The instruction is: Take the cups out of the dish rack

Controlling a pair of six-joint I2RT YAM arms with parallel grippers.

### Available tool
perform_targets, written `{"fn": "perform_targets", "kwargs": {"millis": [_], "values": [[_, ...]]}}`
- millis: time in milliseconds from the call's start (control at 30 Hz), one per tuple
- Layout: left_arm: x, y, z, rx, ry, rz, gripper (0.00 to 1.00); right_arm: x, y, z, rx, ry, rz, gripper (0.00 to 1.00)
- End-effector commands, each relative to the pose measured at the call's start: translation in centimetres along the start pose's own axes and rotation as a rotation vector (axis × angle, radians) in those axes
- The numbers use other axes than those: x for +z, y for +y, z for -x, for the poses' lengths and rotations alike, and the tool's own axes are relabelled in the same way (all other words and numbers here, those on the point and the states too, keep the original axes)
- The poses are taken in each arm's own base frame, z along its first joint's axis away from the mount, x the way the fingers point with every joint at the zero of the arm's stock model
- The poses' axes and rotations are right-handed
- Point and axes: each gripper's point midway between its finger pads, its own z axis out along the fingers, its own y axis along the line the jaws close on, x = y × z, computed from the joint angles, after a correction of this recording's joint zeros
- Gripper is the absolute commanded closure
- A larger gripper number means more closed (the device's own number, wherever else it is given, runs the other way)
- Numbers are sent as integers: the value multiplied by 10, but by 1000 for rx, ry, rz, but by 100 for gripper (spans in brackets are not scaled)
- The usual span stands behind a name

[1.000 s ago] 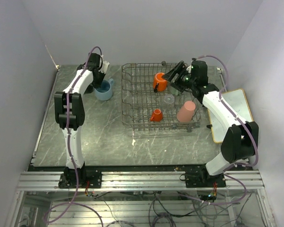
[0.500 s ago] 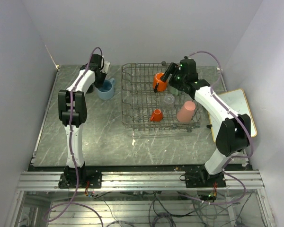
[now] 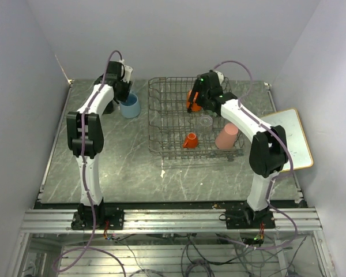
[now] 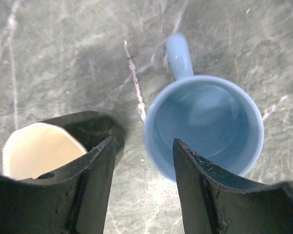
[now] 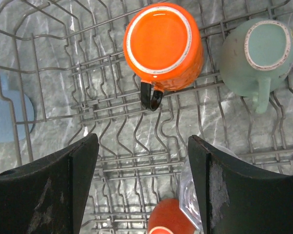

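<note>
The light blue mug (image 4: 205,124) (image 3: 130,107) stands upright on the table left of the dish rack (image 3: 161,124). My left gripper (image 4: 144,141) (image 3: 122,92) hovers open just above it, its right finger over the mug's near rim. A black mug (image 4: 39,148) with a cream inside sits beside it. My right gripper (image 5: 142,139) (image 3: 203,95) hangs open over the rack (image 5: 53,73), with wire tines between its fingers. Below it lie the upturned orange mug (image 5: 163,44), the pale green cup (image 5: 261,48), the clear glass (image 5: 193,195) and the tiny orange cup (image 5: 168,217). The pink tumbler (image 3: 226,136) lies at the rack's right.
A white board with a wooden frame (image 3: 288,138) lies on the table right of the rack. Grey walls close in the table at the back and on both sides. The rack's raised wire sides surround the right gripper.
My left gripper has opened and let go of the light blue mug, which now stands on the table. The right arm has swung left over the rack, above the orange mug.
</note>
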Motion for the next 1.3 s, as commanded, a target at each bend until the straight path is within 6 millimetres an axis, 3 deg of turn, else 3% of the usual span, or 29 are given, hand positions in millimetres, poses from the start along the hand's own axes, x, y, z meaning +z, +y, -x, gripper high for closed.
{"fn": "perform_targets", "kwargs": {"millis": [0,133,233,267,367,633,767,933,1267], "values": [[-55,11,59,-21,-191,13,39,11,4,5,-44,-29,-50,28],[-100,10,74,-33,-243,-17,34,32,11,-9,-83,-10,-83,30],[-138,3,72,-25,-260,-61,21,49,12,-20,-109,8,-128,32],[-159,1,70,-21,-276,-74,15,53,11,-15,-112,-10,-154,33],[-197,-7,50,15,-290,-103,2,63,21,-23,-157,-32,-185,35],[-261,-41,-31,93,-210,-241,0,91,16,-30,-196,-66,-272,38],[-287,-46,-44,129,-228,-256,0,97,10,-29,-225,-84,-314,39],[-312,-43,-39,142,-263,-249,0,95,3,-27,-258,-97,-351,39],[-319,-45,-35,121,-275,-259,0,104,-6,-37,-285,-81,-379,47]]}}
